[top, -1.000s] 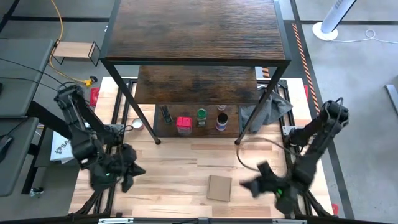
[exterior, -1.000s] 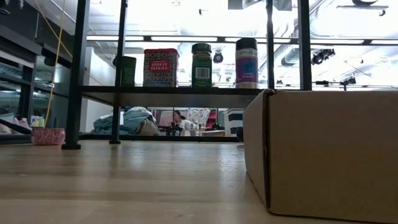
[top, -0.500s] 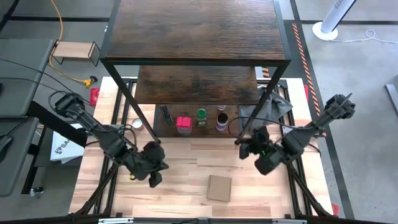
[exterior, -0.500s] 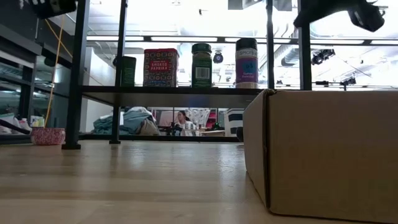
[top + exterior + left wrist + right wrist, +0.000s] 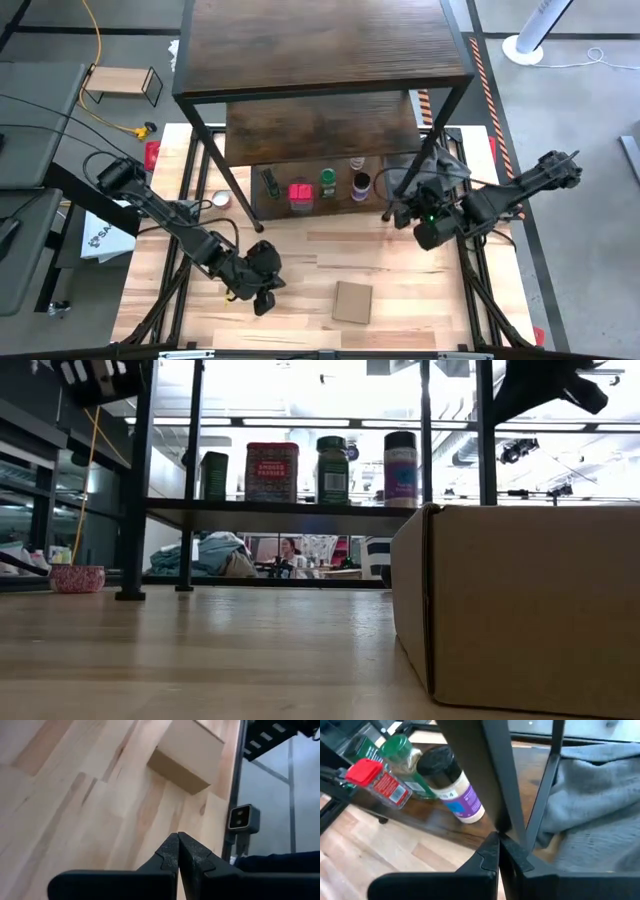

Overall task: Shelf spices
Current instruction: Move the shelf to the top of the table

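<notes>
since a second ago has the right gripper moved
Yes. The right gripper has swung from the table's near edge, beside the cardboard box, up to the shelf's front right leg.

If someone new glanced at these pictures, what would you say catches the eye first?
The big dark wood shelf at the table's far side dominates, with a row of spices on its lowest board. The right gripper, shut, sits right at the shelf's front right leg beside a grey cloth. The left gripper, shut, hangs over bare table near a brown cardboard box.
</notes>
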Robot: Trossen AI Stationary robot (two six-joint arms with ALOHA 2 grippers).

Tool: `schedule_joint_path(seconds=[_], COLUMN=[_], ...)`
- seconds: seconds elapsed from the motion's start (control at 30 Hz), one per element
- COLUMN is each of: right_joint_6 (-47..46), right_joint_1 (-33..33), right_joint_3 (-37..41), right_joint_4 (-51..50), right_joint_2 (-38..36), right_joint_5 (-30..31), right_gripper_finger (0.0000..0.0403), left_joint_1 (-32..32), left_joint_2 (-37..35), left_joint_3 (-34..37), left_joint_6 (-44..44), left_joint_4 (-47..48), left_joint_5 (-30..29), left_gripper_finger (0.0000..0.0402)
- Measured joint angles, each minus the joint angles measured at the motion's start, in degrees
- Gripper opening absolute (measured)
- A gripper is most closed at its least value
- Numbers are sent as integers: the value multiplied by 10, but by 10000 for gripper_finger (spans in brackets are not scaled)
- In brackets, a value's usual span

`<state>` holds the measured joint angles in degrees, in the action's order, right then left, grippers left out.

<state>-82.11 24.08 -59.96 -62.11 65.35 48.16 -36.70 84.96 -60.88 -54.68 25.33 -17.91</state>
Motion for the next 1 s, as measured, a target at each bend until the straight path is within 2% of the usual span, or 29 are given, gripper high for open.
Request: schedule_joint_path(seconds=[0.2, 0.33, 0.43, 0.53, 0.6, 0.67, 0.83, 1.0], right_joint_6=[97, 186, 285, 367, 375, 366, 329, 262], right_joint_1=[-77, -134, -163, -169, -158, -134, -43, 43], right_joint_3=[0, 0, 0, -1, -1, -1, -1, -1], right_joint_4=[5, 55, 126, 190, 202, 204, 217, 231], right_joint_2=[-34, -54, -69, -95, -109, -119, -100, -46], right_joint_5=[18, 18, -29, -128, -188, -217, -233, -216], right_gripper_finger=[0, 0, 0, 0, 0, 0, 0, 0], left_joint_1=[8, 22, 35, 47, 51, 53, 41, 6], left_joint_2=[1, 1, -1, -15, -32, -54, -133, -223], left_joint_3=[1, 1, 1, 1, 1, 1, 0, 0], left_joint_6=[-1, -1, 3, 17, 30, 44, 51, -41], left_joint_4=[1, 1, 1, 2, 0, 4, 65, 192], left_joint_5=[-8, -8, -7, 5, 10, 11, 7, -18], left_gripper_finger=[0, 0, 0, 0, 0, 0, 0, 0])
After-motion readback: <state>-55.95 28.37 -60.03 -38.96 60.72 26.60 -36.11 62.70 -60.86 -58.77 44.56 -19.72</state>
